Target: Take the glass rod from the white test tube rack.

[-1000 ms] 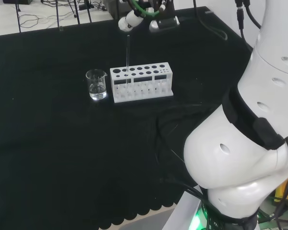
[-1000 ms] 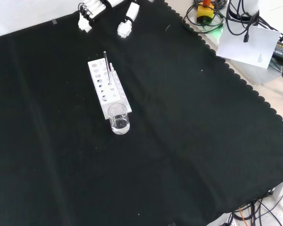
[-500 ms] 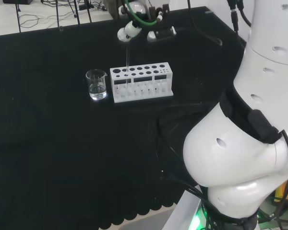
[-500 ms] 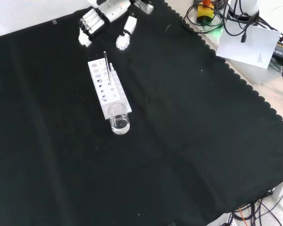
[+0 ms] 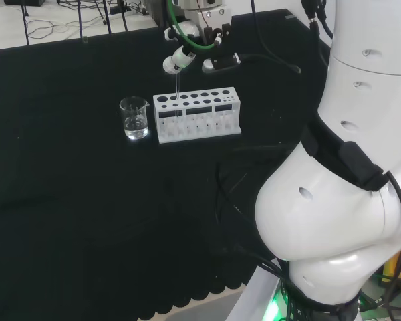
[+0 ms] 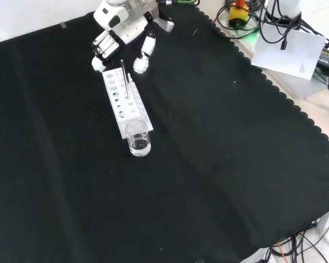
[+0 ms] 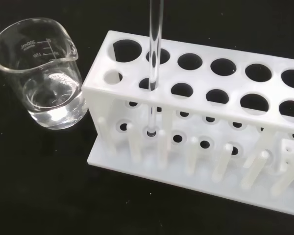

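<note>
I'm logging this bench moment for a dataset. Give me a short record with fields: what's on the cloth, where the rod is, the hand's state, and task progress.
ware: white rack, beaker beside its end
beaker contents: clear liquid, partly filled
rod: upright in a hole of the rack near the beaker end
hand: above the rod's top, fingers relaxed, open, nothing held
contact: rod not yet grasped
progress: rod still in the rack

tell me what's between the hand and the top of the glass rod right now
Nothing solid. In the front view the hand hovers over the far end of the white test tube rack, fingers open to either side of the glass rod, not touching it.
</note>
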`<action>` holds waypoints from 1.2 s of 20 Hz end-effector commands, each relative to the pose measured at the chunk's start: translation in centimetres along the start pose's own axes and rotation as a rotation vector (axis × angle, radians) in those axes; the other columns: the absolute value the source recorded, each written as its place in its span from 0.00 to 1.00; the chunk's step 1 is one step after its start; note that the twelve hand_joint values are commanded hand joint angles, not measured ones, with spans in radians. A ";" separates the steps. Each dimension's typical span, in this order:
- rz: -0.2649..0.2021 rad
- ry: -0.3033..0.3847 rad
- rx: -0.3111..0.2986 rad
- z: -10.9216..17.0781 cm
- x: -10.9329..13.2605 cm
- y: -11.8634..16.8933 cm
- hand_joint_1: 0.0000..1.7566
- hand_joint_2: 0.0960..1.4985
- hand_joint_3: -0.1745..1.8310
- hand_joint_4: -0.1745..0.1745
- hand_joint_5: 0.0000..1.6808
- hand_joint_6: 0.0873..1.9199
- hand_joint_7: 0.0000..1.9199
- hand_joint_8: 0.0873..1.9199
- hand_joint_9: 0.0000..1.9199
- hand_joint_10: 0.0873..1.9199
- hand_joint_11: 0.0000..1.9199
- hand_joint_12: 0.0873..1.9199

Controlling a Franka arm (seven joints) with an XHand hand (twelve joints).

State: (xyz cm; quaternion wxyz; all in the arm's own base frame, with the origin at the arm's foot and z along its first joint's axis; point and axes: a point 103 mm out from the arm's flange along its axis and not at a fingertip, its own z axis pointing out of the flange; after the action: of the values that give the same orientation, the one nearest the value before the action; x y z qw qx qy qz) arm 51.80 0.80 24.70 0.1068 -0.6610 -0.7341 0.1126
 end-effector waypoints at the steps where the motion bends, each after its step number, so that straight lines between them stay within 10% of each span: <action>1: 0.005 0.008 -0.001 0.0 -0.2 0.1 0.31 0.73 0.00 0.21 0.06 0.00 0.06 0.43 0.21 0.45 0.00 0.71; 24: -0.001 0.011 -0.034 0.3 0.1 0.8 0.42 0.74 0.00 0.01 0.27 0.02 0.34 0.49 0.45 0.47 0.19 0.70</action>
State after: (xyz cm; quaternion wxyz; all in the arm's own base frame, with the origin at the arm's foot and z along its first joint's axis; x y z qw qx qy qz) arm 52.27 0.82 24.36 0.1036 -0.6634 -0.7356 0.0899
